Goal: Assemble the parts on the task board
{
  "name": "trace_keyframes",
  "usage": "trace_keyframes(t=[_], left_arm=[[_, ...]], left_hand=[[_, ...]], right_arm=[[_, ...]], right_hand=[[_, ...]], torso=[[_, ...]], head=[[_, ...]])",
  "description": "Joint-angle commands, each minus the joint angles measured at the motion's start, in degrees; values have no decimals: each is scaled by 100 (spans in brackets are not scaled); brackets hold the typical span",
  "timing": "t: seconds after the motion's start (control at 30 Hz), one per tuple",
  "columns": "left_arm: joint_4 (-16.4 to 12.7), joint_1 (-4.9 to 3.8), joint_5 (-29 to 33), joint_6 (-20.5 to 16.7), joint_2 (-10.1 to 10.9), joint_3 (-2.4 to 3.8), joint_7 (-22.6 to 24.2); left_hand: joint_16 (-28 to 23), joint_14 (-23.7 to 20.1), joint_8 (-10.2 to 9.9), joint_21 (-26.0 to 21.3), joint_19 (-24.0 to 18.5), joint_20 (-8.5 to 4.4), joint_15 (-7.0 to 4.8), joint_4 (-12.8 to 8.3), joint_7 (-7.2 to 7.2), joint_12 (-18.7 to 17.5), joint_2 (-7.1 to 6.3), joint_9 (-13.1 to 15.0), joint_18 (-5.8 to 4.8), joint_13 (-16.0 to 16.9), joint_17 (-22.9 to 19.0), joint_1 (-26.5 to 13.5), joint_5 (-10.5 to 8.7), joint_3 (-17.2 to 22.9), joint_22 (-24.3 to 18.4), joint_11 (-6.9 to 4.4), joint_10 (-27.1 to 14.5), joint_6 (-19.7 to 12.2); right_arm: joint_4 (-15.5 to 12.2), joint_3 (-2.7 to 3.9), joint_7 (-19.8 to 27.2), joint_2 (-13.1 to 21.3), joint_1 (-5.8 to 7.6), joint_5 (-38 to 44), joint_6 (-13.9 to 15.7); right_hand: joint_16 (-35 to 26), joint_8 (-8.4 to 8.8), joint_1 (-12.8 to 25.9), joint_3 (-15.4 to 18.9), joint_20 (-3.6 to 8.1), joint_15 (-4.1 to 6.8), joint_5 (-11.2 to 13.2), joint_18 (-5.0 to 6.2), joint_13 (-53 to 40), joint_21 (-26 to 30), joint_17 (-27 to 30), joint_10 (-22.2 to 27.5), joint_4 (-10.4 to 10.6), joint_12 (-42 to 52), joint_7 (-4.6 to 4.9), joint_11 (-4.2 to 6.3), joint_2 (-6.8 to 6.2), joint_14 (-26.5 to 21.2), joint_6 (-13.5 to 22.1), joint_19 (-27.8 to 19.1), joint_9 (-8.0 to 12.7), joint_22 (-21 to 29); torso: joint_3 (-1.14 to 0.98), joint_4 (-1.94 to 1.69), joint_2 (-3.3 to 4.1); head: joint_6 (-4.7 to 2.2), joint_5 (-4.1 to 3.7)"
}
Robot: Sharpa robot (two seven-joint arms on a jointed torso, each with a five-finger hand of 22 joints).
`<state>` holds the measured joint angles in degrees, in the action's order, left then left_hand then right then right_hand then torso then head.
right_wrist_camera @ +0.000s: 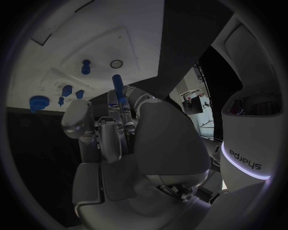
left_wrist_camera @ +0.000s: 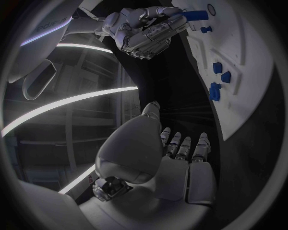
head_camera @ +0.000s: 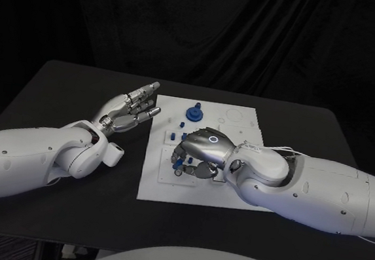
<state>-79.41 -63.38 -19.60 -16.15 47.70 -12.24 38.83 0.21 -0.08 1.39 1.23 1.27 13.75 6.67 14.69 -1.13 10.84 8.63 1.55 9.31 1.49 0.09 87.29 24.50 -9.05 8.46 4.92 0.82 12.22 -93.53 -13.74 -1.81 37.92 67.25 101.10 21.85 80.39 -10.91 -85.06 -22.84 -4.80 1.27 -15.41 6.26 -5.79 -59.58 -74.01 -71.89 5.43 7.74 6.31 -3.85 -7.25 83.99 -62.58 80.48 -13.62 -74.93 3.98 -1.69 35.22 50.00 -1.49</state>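
Right hand (head_camera: pixel 198 153) over task board (head_camera: pixel 225 198), fingers closed around blue peg (right_wrist_camera: pixel 118 85). Left hand (head_camera: pixel 133 110) at nine o'clock, spread, empty. I judge insertion next: needs aligning peg with socket.

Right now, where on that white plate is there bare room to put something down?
The task board is bare along its near edge, below the right hand, and at its far right corner. The left strip is crowded with blue parts, where the right hand holds one.
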Motion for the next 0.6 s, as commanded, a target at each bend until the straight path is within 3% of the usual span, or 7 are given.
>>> trace_keyframes(t=[0.03, 0.27, 0.6], left_arm=[[-10, 8, 11, 87, -11, 5, 647], [-9, 8, 11, 108, -14, 5, 633], [4, 10, 11, 136, -29, 5, 617]], left_hand=[[-21, 8, 27, -12, -1, 28, 39, -31, 39, 30, 11, 8, 94, 6, -9, 50, 21, -2, -6, 51, 7, 12], [-21, 8, 27, -12, -1, 28, 39, -31, 39, 30, 11, 8, 94, 6, -9, 50, 21, -2, -6, 51, 7, 12], [-21, 8, 24, -12, -1, 37, 51, -30, 38, 24, 14, 7, 94, 5, -9, 48, 19, -2, -7, 66, 5, 2]], right_arm=[[12, 4, -155, -18, -19, 374, -265], [12, 4, -258, -27, -24, 542, -543], [27, 3, -273, -36, -27, 589, -690]], right_hand=[[20, 8, -40, 9, 30, 31, -21, -89, -2, -43, -12, -166, -32, 28, 12, 128, -32, 139, -45, 36, -7, -804], [4, 12, -52, 3, 34, 36, -23, -84, -7, -23, 13, -176, -53, 21, 8, 133, -39, 133, -56, 30, -13, -799], [-12, 26, -57, -1, 37, 36, -24, -78, -10, 12, 35, -174, -67, 9, 12, 131, -47, 125, -47, 17, -12, -791]], torso=[[9, 9, -2], [7, -15, -8], [6, 8, -4]], head=[[0, 21], [0, 23], [0, 60]])
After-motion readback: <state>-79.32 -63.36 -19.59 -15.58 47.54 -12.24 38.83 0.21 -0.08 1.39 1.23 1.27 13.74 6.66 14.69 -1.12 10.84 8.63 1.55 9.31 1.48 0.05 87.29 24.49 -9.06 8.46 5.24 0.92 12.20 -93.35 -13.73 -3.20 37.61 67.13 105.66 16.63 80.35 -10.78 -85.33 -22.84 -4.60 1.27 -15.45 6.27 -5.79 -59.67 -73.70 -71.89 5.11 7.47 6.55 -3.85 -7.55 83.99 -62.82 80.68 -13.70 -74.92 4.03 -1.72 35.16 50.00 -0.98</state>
